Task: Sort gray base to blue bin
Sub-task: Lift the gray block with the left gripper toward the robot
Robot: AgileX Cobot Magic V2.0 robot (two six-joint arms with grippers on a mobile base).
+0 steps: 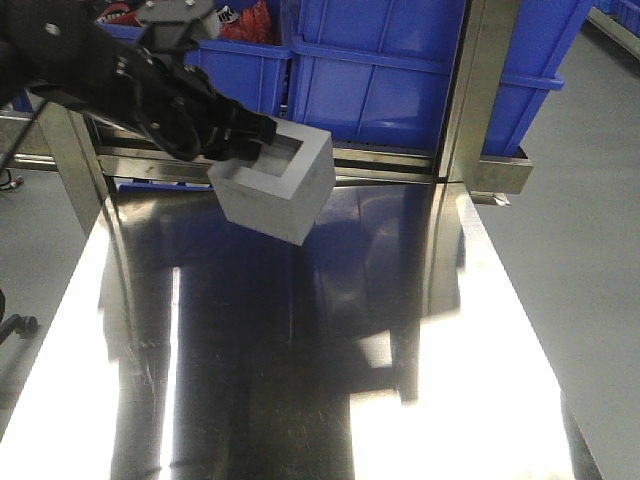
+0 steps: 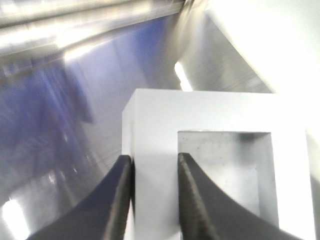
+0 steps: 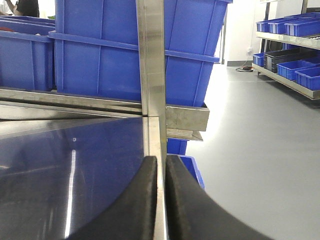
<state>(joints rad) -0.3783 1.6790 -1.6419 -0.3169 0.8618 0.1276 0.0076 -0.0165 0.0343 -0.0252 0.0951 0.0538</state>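
The gray base [image 1: 275,190] hangs tilted in the air above the far part of the steel table, its square recess facing up. My left gripper [image 1: 245,150] is shut on its left wall, one finger outside and one inside the recess, as the left wrist view [image 2: 155,165] shows on the gray base [image 2: 220,115]. The blue bin [image 1: 400,70] stands on the rack just behind the block, and also shows in the right wrist view [image 3: 100,55]. My right gripper [image 3: 161,162] is shut and empty over the table's right edge; it is out of the front view.
The shiny steel table [image 1: 300,350] stretches toward me. A steel upright post [image 1: 470,90] stands in front of the bins. A smaller blue bin [image 1: 240,50] with red items sits at the left. Shelves with more blue bins [image 3: 295,50] line the far right, beyond open grey floor.
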